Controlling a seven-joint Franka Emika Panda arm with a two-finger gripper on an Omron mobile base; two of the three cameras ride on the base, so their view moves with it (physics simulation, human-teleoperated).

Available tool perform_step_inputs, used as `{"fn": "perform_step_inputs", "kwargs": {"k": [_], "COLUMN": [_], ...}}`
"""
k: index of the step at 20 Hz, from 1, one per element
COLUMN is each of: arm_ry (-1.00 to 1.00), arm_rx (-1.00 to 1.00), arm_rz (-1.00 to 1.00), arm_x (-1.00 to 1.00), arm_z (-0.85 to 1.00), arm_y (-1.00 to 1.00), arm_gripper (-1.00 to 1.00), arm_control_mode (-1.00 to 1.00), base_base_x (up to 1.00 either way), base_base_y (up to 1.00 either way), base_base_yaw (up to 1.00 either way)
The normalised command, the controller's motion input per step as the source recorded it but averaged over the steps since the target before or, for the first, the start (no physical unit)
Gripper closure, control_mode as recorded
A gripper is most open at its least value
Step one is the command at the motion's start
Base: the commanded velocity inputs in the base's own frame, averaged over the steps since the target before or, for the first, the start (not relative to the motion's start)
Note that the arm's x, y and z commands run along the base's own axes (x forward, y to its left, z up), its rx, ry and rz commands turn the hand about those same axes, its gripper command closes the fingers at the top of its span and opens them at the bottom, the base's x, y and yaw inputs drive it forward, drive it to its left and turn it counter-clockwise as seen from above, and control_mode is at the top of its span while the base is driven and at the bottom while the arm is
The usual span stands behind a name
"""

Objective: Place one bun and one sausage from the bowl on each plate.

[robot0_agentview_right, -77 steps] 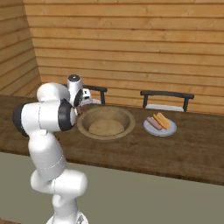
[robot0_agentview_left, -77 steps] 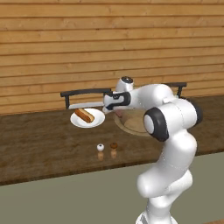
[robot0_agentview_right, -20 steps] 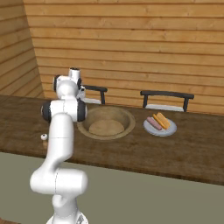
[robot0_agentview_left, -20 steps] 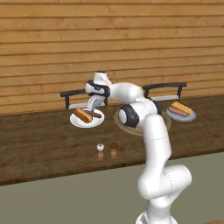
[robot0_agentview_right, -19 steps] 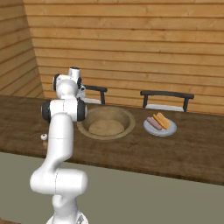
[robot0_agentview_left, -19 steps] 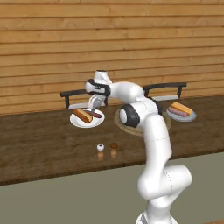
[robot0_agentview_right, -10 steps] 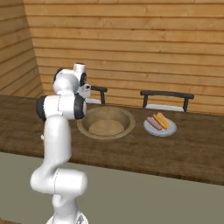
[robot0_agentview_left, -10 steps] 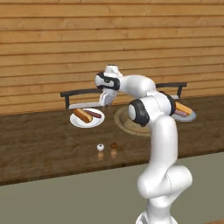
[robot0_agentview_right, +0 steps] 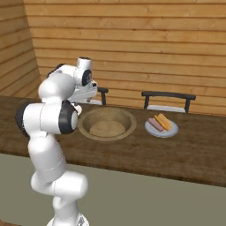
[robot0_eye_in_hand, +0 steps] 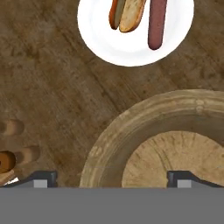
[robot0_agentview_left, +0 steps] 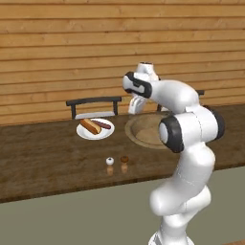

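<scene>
The tan bowl sits mid-counter with nothing in it that I can see. A white plate to its left carries a bun and a sausage. Another white plate to its right also holds a bun and a sausage. My gripper hangs open and empty above the bowl's left rim. Beyond it, the hand view shows the left plate with its bun and sausage.
Two small shakers stand on the counter in front of the left plate, one brown-capped. Dark chairs stand behind the counter, against a wooden plank wall.
The hand has swung from above the left plate to the bowl's left rim. The elbow has followed to the right and now covers the right plate in the left base view.
</scene>
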Motion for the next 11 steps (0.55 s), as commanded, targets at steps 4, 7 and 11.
{"fn": "perform_step_inputs", "kwargs": {"k": [4, 7, 11], "arm_ry": [-0.02, 0.00, 0.00], "arm_rx": [0.01, 0.02, 0.01], "arm_rz": [-0.01, 0.00, 0.00], "arm_x": [-1.00, -0.85, -0.77], "arm_z": [0.21, 0.00, 0.00], "arm_y": [-0.55, -0.47, -0.49], "arm_gripper": [-1.00, -1.00, -1.00], "arm_control_mode": [-1.00, -1.00, -1.00], "base_base_x": [0.00, 0.00, 0.00], "base_base_y": [0.00, 0.00, 0.00], "base_base_yaw": [0.00, 0.00, 0.00]}}
